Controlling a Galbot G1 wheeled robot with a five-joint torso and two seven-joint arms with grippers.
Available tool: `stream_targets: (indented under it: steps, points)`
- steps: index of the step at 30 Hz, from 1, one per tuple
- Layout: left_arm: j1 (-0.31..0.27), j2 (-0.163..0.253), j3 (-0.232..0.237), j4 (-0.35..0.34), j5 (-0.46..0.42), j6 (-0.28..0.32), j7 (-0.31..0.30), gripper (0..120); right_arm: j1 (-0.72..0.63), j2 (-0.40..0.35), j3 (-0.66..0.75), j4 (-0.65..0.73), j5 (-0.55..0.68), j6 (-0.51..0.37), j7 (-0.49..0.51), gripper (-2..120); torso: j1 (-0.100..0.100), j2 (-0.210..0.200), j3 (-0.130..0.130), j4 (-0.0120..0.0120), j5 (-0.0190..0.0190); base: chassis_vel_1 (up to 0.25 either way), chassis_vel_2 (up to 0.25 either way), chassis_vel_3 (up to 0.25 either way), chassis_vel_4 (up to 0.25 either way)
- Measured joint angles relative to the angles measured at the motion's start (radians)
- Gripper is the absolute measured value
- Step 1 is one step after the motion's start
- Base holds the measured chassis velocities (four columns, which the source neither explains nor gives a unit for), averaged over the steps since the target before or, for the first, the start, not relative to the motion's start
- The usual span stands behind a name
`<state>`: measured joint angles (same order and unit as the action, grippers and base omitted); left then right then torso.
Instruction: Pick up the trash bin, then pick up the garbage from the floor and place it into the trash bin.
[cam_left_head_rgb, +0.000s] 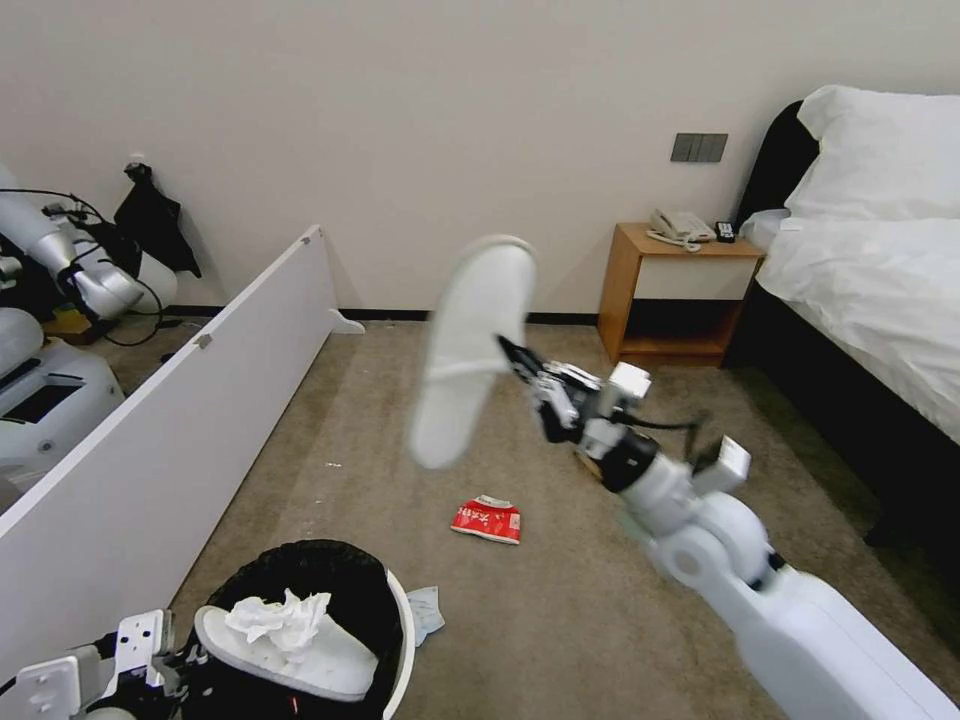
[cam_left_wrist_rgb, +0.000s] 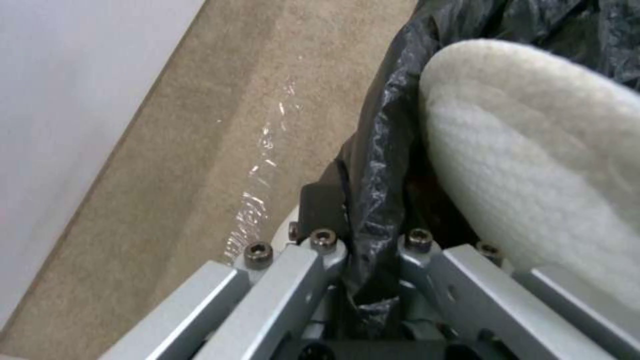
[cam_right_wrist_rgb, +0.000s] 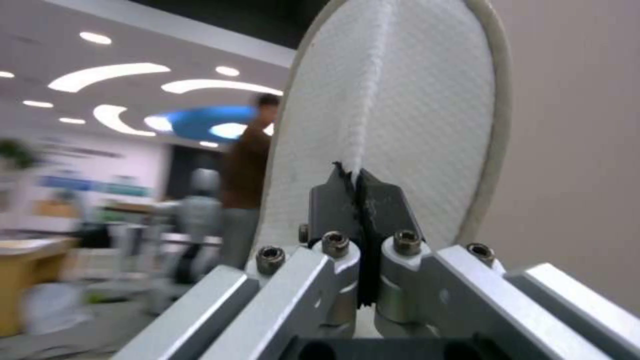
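Observation:
My right gripper (cam_left_head_rgb: 512, 352) is shut on the strap of a white slipper (cam_left_head_rgb: 468, 350) and holds it in the air above the floor (cam_left_head_rgb: 560, 600). In the right wrist view the fingertips (cam_right_wrist_rgb: 347, 192) pinch the seam of that slipper (cam_right_wrist_rgb: 413, 110). The trash bin (cam_left_head_rgb: 403, 632), white with a black bag, sits at the lower left. It holds another white slipper (cam_left_head_rgb: 300, 655) and a crumpled tissue (cam_left_head_rgb: 275, 615). My left gripper (cam_left_head_rgb: 185, 665) is shut on the bin's bag-covered rim (cam_left_wrist_rgb: 373, 165), beside the slipper (cam_left_wrist_rgb: 533, 165) inside. A red snack packet (cam_left_head_rgb: 487, 520) lies on the carpet.
A long white board (cam_left_head_rgb: 200, 420) stands on edge along the left. A small pale scrap (cam_left_head_rgb: 428, 610) lies beside the bin. A wooden nightstand (cam_left_head_rgb: 680, 290) and a bed (cam_left_head_rgb: 880, 290) stand at the right. Another robot (cam_left_head_rgb: 60, 270) is at the far left.

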<state>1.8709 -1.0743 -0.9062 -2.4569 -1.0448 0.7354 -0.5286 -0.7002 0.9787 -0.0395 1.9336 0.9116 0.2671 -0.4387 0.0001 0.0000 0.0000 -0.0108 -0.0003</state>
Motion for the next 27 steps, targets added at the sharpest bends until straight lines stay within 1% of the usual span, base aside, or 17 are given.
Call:
stream_targets:
  steps: [2,3,6,7,9,11,15,27]
  points:
    - [0.005,0.002,-0.001,0.001,-0.002,0.000,0.000,2,0.078,0.053,-0.106,-0.042,-0.007,0.024,-0.081,0,0.000,0.000,0.000,-0.0002,0.0000,0.000,0.000,0.000,0.000]
    - [0.005,0.002,-0.001,0.001,-0.002,0.000,0.000,2,0.078,0.053,-0.106,-0.042,-0.007,0.024,-0.081,0,0.000,0.000,0.000,-0.0002,0.0000,0.000,0.000,0.000,0.000]
    - [0.007,0.005,-0.003,0.000,-0.010,0.000,0.000,2,0.147,0.119,-0.222,-0.070,-0.014,0.039,-0.110,0,0.000,0.000,0.000,-0.0005,0.0001,0.000,0.000,0.000,0.000]
    - [0.007,0.005,-0.003,0.000,-0.010,0.000,0.000,2,0.147,0.119,-0.222,-0.070,-0.014,0.039,-0.110,0,0.000,0.000,0.000,-0.0005,0.0001,0.000,0.000,0.000,0.000]
    - [0.010,0.005,-0.001,-0.001,-0.010,0.000,0.000,2,0.168,0.153,-0.264,-0.088,-0.018,0.046,-0.119,0,0.000,0.000,0.000,-0.0002,0.0000,0.000,0.000,0.000,0.000]
    - [0.011,0.006,-0.001,-0.001,-0.009,0.000,0.000,2,0.175,0.161,-0.288,-0.093,-0.023,0.048,-0.123,0,0.000,0.000,0.000,0.0002,0.0000,0.000,0.000,0.000,0.000]
    - [0.011,0.014,-0.002,-0.001,-0.019,0.000,-0.001,2,0.175,0.168,-0.333,-0.097,-0.041,0.048,-0.125,0,0.000,0.000,0.000,-0.0005,0.0002,0.000,0.000,0.000,0.000]
    - [0.003,0.029,-0.005,-0.001,-0.038,0.000,-0.008,2,0.166,0.167,-0.361,-0.115,-0.065,0.052,-0.141,0,0.000,0.000,0.000,-0.0003,0.0002,0.000,0.000,0.000,0.000]
